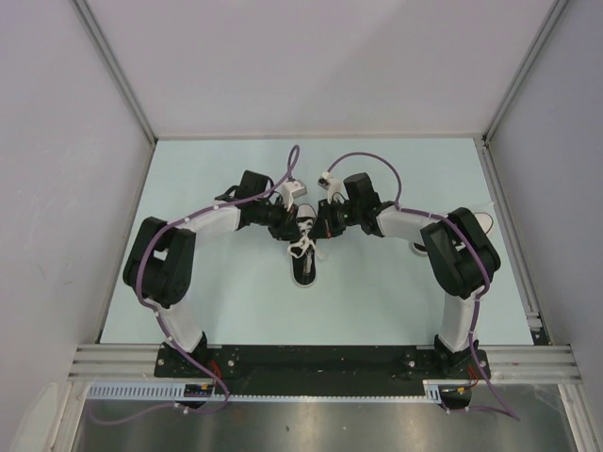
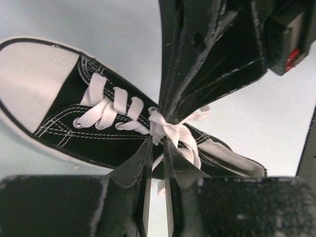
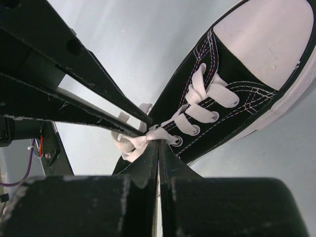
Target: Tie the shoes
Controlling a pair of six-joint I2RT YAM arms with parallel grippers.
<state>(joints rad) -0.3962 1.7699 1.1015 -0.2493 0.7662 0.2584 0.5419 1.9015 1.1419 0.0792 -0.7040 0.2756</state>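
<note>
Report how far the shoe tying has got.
Done: the laces run through the eyelets of the black sneaker. In hand: the left gripper and right gripper both pinch lace at a bunch by the top eyelets. Remaining: no finished bow shows; whether a first knot holds cannot be told.

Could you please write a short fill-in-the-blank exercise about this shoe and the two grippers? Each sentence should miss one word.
1. The shoe is black with a ____ toe cap.
2. The left gripper and the right gripper meet at the shoe's white ____.
3. The right gripper's jaws are ____.
Missing words: white; laces; shut.
</note>
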